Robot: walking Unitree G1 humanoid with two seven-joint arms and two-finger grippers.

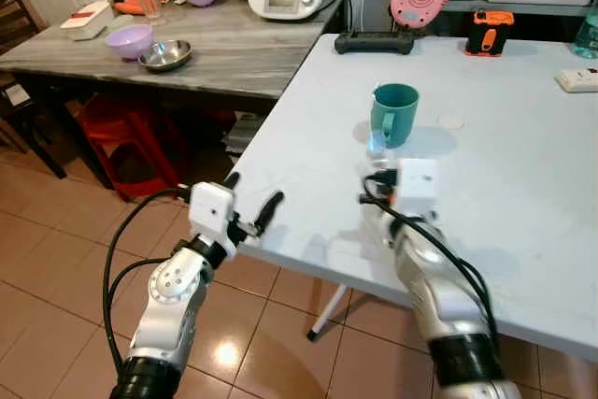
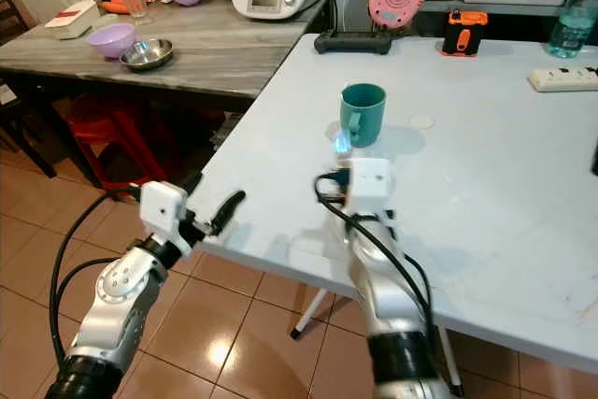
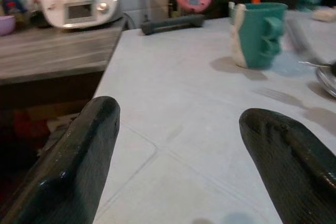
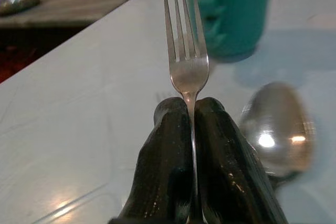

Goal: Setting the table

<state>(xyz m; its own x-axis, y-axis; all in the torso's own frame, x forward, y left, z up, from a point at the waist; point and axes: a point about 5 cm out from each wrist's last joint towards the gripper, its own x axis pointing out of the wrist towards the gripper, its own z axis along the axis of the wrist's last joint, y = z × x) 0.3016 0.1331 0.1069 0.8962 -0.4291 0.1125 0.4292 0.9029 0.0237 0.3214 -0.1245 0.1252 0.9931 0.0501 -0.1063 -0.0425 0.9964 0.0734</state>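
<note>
Right tool [image 4: 191,111] pinches a fork [image 4: 187,56] over the surface [image 1: 523,184], tines toward the mug [image 1: 394,113]; a blurred spoon [image 4: 276,129], probably, lies beside; left tool [image 1: 250,205] wide at the near edge

Head pair looks forward and down from above both arms, over the white table [image 1: 523,184]; left wrist view sits low at the table edge, facing across it; right wrist view is close along its fingers; all share the mug [image 1: 394,113].

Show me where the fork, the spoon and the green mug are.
fork [image 4: 187,72]: right wrist view, base of the tines.
spoon [image 4: 276,129]: right wrist view, middle of the bowl.
green mug [image 1: 396,115]: left eye view, outer wall.
</note>
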